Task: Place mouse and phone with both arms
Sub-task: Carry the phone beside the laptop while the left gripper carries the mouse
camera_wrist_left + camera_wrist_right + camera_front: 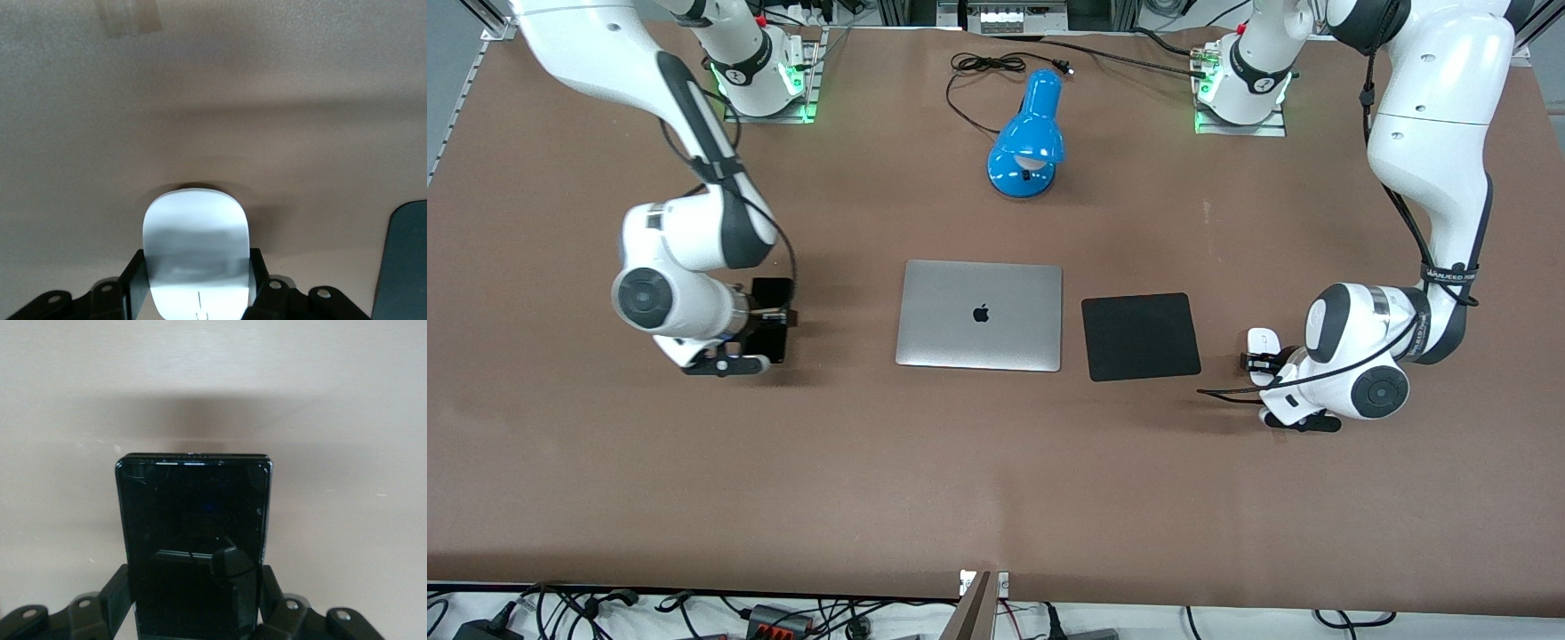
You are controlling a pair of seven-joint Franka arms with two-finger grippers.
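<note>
**Both arms loaded, laptop in the middle**

The mouse (197,250) sits pinched in the left end effector (1258,362), just beside the mouse pad (1141,336). The phone (194,540), long axis running out from the fingers, is clamped by the right end effector (769,322) toward the right arm's end of the worktop (996,462), laptop (980,315) between.

High front view — close wrist views

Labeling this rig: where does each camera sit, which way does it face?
Front: high across the table, facing both arms; shows laptop, mouse pad.
Left wrist: on the left arm, looks past the left gripper, shut on the mouse.
Right wrist: on the right arm, looks past the right gripper, shut on the phone.
Shared: front and left wrist both show the mouse.
</note>
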